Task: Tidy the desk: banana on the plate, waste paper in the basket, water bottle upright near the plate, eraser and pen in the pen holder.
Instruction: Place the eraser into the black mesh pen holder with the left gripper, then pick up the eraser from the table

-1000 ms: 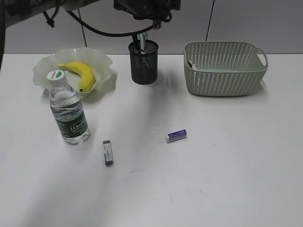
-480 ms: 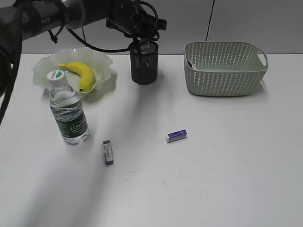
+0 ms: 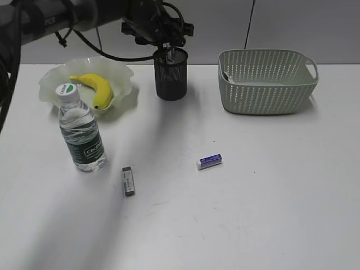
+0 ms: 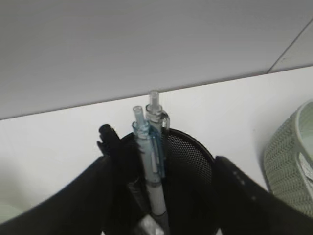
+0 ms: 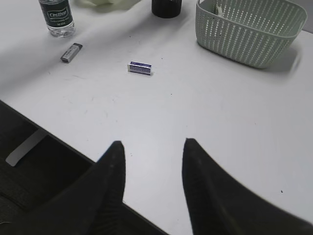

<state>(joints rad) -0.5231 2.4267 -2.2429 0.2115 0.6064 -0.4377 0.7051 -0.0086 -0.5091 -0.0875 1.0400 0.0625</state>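
My left gripper [image 3: 166, 40] hangs over the black mesh pen holder [image 3: 170, 74], reaching in from the left. Its fingers [image 4: 98, 196] stand wide apart on either side of the holder [image 4: 190, 161], open, and touch none of the pens [image 4: 149, 147] standing in it. The banana [image 3: 97, 88] lies on the wavy green plate [image 3: 121, 73]. Near the plate, the water bottle [image 3: 82, 132] stands upright. A purple-and-white eraser [image 3: 209, 161] and a grey one [image 3: 129, 181] lie on the desk [image 3: 270, 191]. My right gripper [image 5: 154, 143] is open and empty over the desk's front edge. Something whitish shows inside the basket [image 3: 267, 84]; whether it is the waste paper I cannot tell.
The basket [image 5: 249, 29] stands at the back right, the pen holder mid-back, the plate back left. In the right wrist view the bottle [image 5: 56, 17], grey eraser [image 5: 71, 52] and purple eraser [image 5: 140, 68] lie ahead, and the desk edge drops off at the lower left.
My left gripper has come down closer over the pen holder and its jaws have spread apart. The pen now stands free in the holder. The right gripper has not moved.
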